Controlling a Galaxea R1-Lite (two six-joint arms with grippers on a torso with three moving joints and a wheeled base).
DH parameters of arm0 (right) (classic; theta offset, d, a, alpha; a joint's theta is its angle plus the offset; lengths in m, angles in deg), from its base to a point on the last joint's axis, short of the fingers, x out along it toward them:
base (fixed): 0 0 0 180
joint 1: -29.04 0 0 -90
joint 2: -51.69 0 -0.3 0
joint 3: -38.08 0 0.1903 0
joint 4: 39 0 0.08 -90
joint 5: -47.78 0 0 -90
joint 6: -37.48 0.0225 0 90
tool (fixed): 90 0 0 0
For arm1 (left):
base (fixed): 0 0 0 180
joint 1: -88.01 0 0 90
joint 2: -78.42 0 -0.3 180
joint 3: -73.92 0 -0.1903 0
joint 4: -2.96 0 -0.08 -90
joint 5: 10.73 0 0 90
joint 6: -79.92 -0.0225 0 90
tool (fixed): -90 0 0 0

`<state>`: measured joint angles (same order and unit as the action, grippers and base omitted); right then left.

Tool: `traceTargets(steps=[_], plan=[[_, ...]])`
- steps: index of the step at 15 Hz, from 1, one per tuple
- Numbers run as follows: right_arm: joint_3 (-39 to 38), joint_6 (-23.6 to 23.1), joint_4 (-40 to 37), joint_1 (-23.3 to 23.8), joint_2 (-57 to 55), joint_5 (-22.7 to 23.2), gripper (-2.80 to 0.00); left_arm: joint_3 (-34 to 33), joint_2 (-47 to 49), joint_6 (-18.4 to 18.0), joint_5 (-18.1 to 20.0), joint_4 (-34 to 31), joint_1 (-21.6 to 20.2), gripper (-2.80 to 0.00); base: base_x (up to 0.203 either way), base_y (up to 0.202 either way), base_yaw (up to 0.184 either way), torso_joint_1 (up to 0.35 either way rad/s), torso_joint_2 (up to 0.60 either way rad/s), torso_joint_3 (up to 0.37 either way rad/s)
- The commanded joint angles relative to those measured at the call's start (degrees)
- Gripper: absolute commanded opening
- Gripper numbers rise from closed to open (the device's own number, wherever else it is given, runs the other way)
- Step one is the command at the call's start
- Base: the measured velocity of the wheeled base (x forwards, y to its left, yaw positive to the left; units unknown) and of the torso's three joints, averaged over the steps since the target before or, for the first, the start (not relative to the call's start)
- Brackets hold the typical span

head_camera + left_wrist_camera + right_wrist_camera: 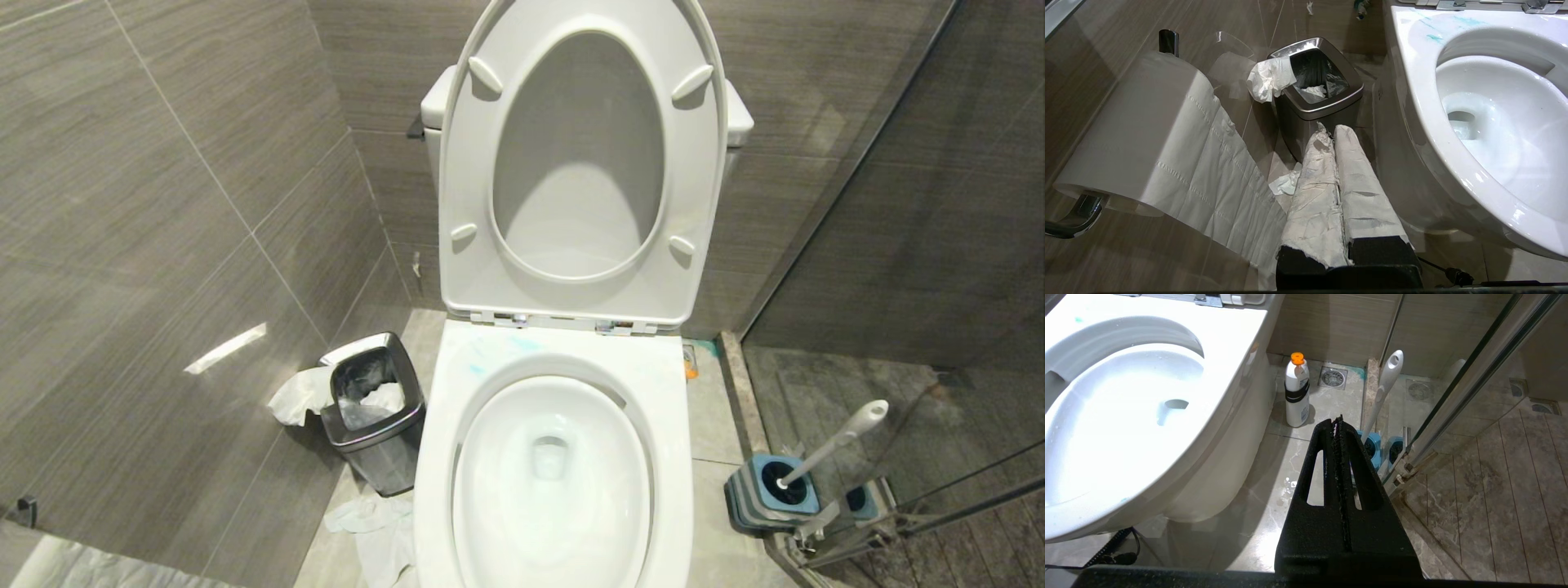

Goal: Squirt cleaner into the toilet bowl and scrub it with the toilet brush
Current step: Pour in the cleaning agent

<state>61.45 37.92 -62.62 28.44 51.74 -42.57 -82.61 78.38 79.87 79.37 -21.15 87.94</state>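
The toilet bowl (552, 482) is white, with its seat and lid raised; teal smears mark the rim behind it. It also fills one side of the left wrist view as the toilet bowl (1494, 122) and of the right wrist view as the toilet bowl (1126, 416). The cleaner (1296, 392), a white bottle with an orange cap, stands on the floor beside the toilet base. The toilet brush (833, 445) leans in its blue-and-grey holder (771, 490) by the glass door; its white handle (1384, 388) shows. My left gripper (1333, 130), paper-wrapped, is shut and empty near the bin. My right gripper (1337, 420) is shut and empty, short of the holder.
A steel waste bin (375, 412) with tissue hanging over its edge stands left of the toilet, and crumpled paper (375, 531) lies on the floor. A paper roll (1147, 134) hangs on the left wall. A glass shower door (898, 204) and a raised sill (739, 384) bound the right side.
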Motion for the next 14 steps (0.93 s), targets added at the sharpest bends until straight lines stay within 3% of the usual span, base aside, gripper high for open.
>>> traceTargets(steps=[1, 14], plan=[[0.00, 0.00, -0.01, -0.02, -0.05, -0.01, -2.80, -0.01, 0.05, 0.05, -0.01, -0.04, -0.01, -2.80, 0.000, 0.000, 0.000, 0.000, 0.00, 0.000], [0.00, -0.09, 0.08, -0.02, -0.05, 0.08, -2.80, -0.01, 0.05, 0.01, -0.01, -0.05, -0.01, -2.80, 0.000, 0.000, 0.000, 0.000, 0.00, 0.000]])
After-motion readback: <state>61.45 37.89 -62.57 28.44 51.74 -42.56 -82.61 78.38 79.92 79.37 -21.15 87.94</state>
